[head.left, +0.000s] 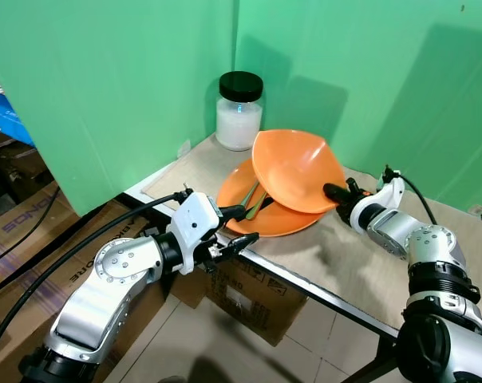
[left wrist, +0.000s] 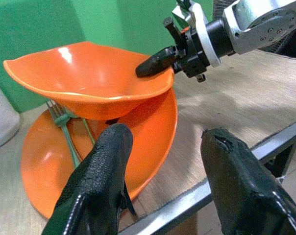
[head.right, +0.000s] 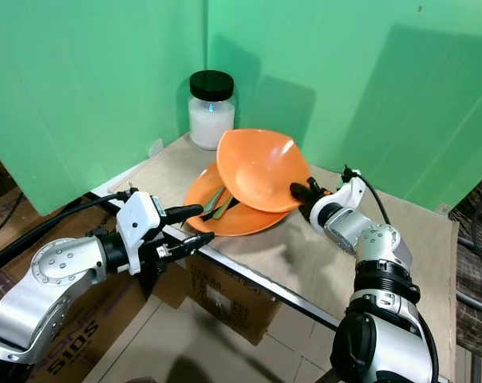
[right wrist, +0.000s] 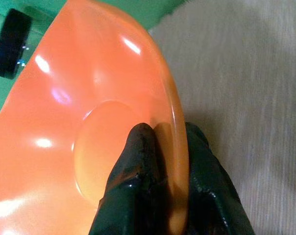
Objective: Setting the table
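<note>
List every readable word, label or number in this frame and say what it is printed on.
"SONOS", upside down, on the cardboard box on the floor at the left.
"510S", partly cut off, on the cardboard box under the left arm.
More dark lettering on the box behind the left arm: too hidden to read.
Jar, bowl, plate: no text.

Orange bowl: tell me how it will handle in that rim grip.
The orange bowl looks like glossy plastic, so probably light but slippery. The right end effector pinches only its rim while it is held tilted above the orange plate, so it may swing or slip. Its wavy rim seems thin and may flex.
</note>
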### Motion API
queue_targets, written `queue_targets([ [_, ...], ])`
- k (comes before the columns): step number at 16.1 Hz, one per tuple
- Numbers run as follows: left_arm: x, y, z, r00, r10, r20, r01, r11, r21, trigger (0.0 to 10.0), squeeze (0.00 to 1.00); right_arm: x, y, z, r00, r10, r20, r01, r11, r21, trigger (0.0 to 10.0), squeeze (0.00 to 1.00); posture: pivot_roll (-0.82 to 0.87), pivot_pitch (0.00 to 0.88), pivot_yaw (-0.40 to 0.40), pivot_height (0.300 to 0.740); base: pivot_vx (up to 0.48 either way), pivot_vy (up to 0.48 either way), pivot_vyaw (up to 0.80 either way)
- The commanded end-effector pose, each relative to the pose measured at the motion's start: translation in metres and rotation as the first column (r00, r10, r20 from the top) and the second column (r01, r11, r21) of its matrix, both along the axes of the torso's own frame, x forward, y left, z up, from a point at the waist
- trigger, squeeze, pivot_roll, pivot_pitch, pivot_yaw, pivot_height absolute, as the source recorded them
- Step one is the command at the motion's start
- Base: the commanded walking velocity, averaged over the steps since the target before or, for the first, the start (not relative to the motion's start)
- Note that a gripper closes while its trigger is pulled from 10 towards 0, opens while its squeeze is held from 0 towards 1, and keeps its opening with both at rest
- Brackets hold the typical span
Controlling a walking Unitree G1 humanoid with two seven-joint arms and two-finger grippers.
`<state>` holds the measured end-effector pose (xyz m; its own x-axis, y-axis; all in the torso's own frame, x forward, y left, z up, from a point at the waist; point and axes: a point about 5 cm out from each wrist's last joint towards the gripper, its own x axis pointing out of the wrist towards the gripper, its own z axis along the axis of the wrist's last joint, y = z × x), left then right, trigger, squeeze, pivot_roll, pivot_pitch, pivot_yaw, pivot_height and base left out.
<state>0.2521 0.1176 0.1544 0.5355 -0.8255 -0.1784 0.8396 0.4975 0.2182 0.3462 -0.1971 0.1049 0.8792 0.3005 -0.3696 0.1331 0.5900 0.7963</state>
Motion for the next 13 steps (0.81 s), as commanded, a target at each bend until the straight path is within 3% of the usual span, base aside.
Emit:
queue_targets([
  [1, 0.003, -0.001, 0.003, 1.0, 0.001, 0.022, -0.001, 1.0, 0.016, 10.0, 0.0, -0.002, -0.014, -0.001, 0.999, -0.037, 0.005, 0.037, 0.992, -0.117, 0.0, 0.0, 0.07, 0.0, -0.064, 0.74, 0.0, 0.0, 0.0],
  [3, 0.002, 0.0, 0.002, 1.0, 0.0, 0.021, -0.001, 1.0, 0.019, 10.0, 0.0, -0.004, -0.013, -0.005, 1.0, -0.025, 0.007, 0.026, 0.988, -0.151, 0.0, 0.0, 0.07, 0.0, -0.063, 0.74, 0.0, 0.0, 0.0],
  [4, 0.002, -0.001, 0.001, 1.0, -0.001, 0.021, 0.001, 1.0, 0.021, 10.0, 0.0, -0.006, -0.011, -0.009, 1.0, -0.014, 0.001, 0.014, 0.981, -0.193, 10.0, 0.0, 0.06, 0.0, -0.063, 0.74, 0.0, 0.0, 0.0],
  [5, 0.002, -0.001, 0.001, 1.0, -0.002, 0.021, 0.002, 1.0, 0.024, 10.0, 0.0, -0.008, -0.011, -0.014, 1.0, -0.016, -0.012, 0.013, 0.974, -0.226, 10.0, 0.0, 0.06, 0.0, -0.062, 0.74, 0.0, 0.0, 0.0],
  [6, 0.002, -0.001, 0.0, 1.0, -0.003, 0.02, 0.003, 1.0, 0.028, 10.0, 0.0, -0.009, -0.012, -0.017, 0.999, -0.021, -0.025, 0.015, 0.974, -0.228, 10.0, 0.28, 0.06, 0.0, -0.062, 0.74, 0.0, 0.0, 0.0],
  [7, 0.002, -0.002, 0.0, 1.0, -0.004, 0.02, 0.003, 1.0, 0.029, 10.0, 0.0, -0.01, -0.012, -0.018, 0.999, -0.024, -0.028, 0.017, 0.974, -0.227, 10.0, 0.28, 0.06, 0.0, -0.062, 0.74, 0.0, 0.0, 0.0],
  [8, 0.002, -0.002, -0.001, 1.0, -0.004, 0.019, 0.004, 1.0, 0.03, 10.0, 0.0, -0.01, -0.013, -0.02, 0.999, -0.031, -0.033, 0.022, 0.973, -0.229, 10.0, 0.98, 0.06, 0.0, -0.062, 0.74, 0.0, 0.0, 0.0],
  [13, 0.001, -0.002, -0.001, 1.0, -0.004, 0.02, 0.003, 0.999, 0.037, 10.0, 0.0, -0.01, -0.015, -0.02, 0.999, -0.037, -0.03, 0.029, 0.972, -0.233, 10.0, 1.0, 0.06, 0.0, -0.063, 0.74, 0.0, 0.0, 0.0],
])
